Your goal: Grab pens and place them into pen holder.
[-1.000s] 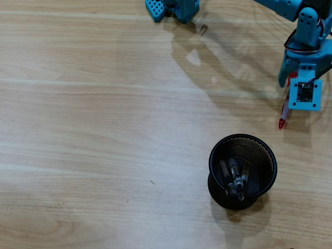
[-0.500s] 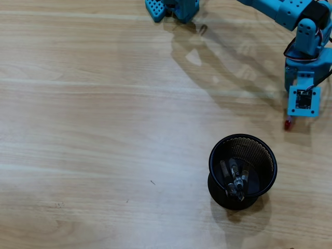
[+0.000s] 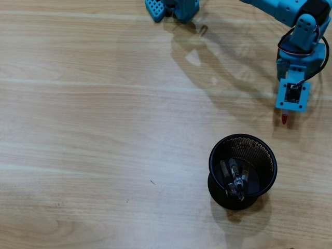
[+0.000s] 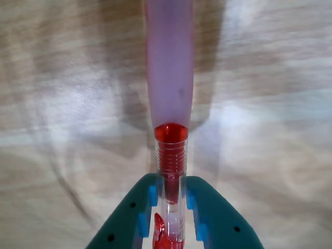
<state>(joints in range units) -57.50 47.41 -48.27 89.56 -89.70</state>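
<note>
In the wrist view my gripper (image 4: 170,193) is shut on the red and white pen (image 4: 169,104), which runs lengthwise up the picture over the wooden table. From overhead, only the pen's red tip (image 3: 284,119) pokes out below the blue gripper (image 3: 286,106) at the far right, above and to the right of the pen holder. The pen holder (image 3: 243,170), a black mesh cup, stands upright at the lower right with three pens (image 3: 234,179) leaning inside it.
The arm's blue base (image 3: 174,9) sits at the top edge of the wooden table (image 3: 104,129) in the overhead view. The arm's shadow falls across the table between base and gripper.
The gripper has lifted the red and white pen off the table and now hides most of it from overhead. The gripper shifted slightly left and up.
</note>
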